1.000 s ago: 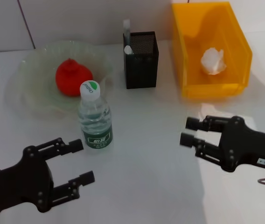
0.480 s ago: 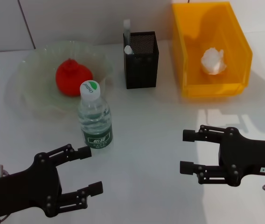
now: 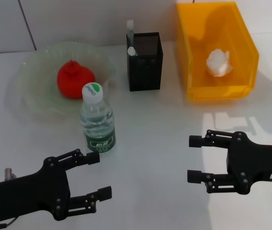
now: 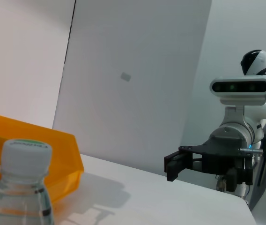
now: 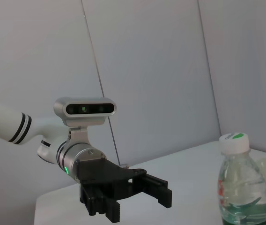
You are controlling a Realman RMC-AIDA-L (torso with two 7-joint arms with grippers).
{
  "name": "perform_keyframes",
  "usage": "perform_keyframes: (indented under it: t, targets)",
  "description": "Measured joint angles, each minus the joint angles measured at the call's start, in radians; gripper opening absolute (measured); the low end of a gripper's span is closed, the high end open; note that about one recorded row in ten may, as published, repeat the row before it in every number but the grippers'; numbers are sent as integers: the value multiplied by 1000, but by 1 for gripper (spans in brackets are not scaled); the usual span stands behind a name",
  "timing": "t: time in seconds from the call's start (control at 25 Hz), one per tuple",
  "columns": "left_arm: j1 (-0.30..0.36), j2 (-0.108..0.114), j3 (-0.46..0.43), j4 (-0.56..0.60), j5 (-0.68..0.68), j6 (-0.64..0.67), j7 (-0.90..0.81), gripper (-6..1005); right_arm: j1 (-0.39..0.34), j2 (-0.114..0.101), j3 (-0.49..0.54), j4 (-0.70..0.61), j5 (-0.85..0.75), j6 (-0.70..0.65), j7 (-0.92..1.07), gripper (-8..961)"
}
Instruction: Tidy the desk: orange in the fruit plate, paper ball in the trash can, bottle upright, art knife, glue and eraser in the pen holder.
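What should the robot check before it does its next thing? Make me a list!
1. Orange in the fruit plate: ok.
2. Paper ball in the trash can: ok.
3. Bottle upright: ok.
4. Knife, glue, eraser in the pen holder: cannot tell; only white tips show.
5. Left gripper open, holding nothing: ok.
6. Right gripper open, holding nothing: ok.

The bottle (image 4: 23,187) (white cap on) stands before the trash can (image 4: 39,154), the right gripper (image 4: 173,168) well beyond.
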Motion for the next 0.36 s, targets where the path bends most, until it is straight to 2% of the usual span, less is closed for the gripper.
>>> perform_keyframes:
  t: [0.36]
  targets:
    - [-6,-4,-1,2,2,-14,-18,826,22,-1,6,10,-25,6,-6,776]
